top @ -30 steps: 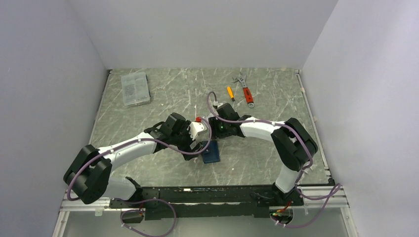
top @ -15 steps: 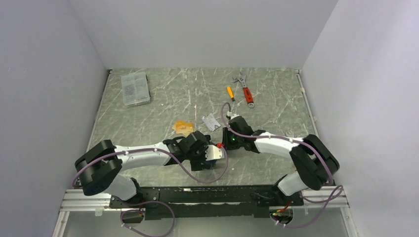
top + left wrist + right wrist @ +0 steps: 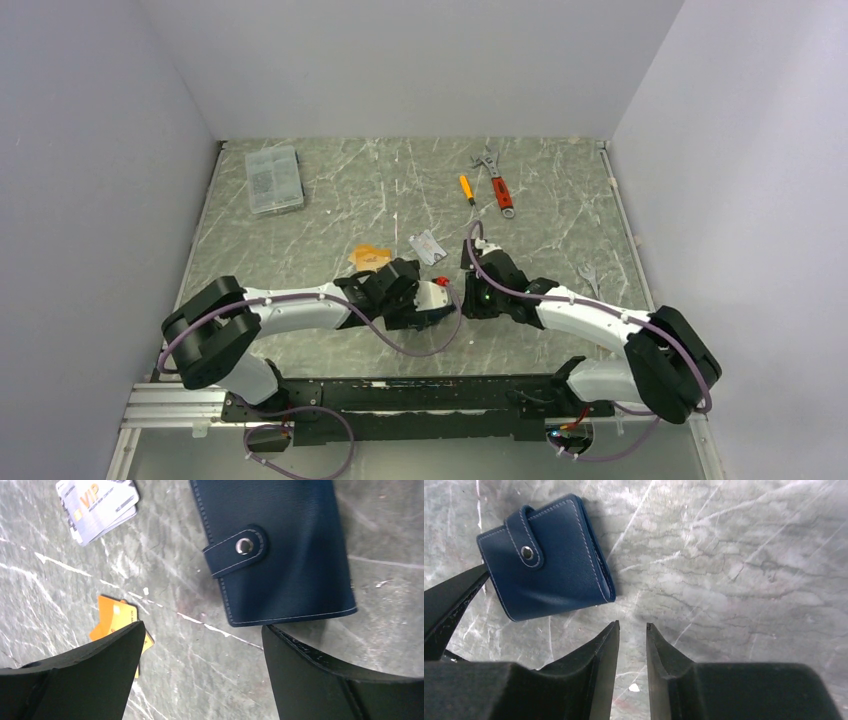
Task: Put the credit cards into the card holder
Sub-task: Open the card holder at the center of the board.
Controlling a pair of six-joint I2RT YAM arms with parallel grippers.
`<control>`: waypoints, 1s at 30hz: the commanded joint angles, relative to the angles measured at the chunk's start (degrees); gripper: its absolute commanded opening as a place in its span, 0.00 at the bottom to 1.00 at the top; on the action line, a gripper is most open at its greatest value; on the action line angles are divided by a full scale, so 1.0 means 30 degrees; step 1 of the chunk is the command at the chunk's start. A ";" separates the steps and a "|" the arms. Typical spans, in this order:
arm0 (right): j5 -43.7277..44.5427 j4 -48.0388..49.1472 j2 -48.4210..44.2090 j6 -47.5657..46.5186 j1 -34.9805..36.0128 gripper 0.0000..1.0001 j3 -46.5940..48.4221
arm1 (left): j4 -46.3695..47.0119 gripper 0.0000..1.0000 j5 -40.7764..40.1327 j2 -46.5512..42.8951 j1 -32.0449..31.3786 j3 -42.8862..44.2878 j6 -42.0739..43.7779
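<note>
Pincer entries: left pincer (image 3: 202, 627), spread wide and empty, low over the counter (image 3: 190, 685), with the near edge of the card holder (image 3: 285, 555) just ahead of its gap. Right pincer (image 3: 632, 625), drawn nearly together with a slim gap and nothing in it; holder beyond, off to one side. Holder: flat on the counter, folded, snap tab (image 3: 239, 547) fastened. Silvery credit cards (image 3: 97, 505) and orange-gold credit cards (image 3: 114, 615): loose on the counter, apart from the holder. Step in hand, by judgement: securing the holder for opening. Next move calls for pinning its body with one pincer while the other lifts the tab off its snap.
</note>
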 commanded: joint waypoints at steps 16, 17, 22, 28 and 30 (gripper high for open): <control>0.0316 0.0490 0.7900 -0.3410 -0.0218 0.57 0.8215 | -0.4720 0.98 0.7072 -0.2917 0.5129 0.2177 -0.2801; 0.0278 0.0512 0.7963 -0.3297 -0.0204 0.56 0.8015 | -0.4791 0.98 0.7167 -0.2901 0.5124 0.2218 -0.2826; 0.0282 0.0780 0.6708 -0.2337 -0.0177 0.42 0.5656 | -0.5072 0.96 0.7630 -0.2603 0.5130 0.2506 -0.3216; 0.1059 0.0292 0.3624 0.0083 0.0356 0.27 0.2023 | -0.5363 0.94 0.8125 -0.2271 0.5128 0.2771 -0.3513; 0.1290 0.0022 0.2628 0.0835 0.0642 0.26 0.1205 | -0.5458 0.94 0.8124 -0.2200 0.5140 0.2823 -0.3439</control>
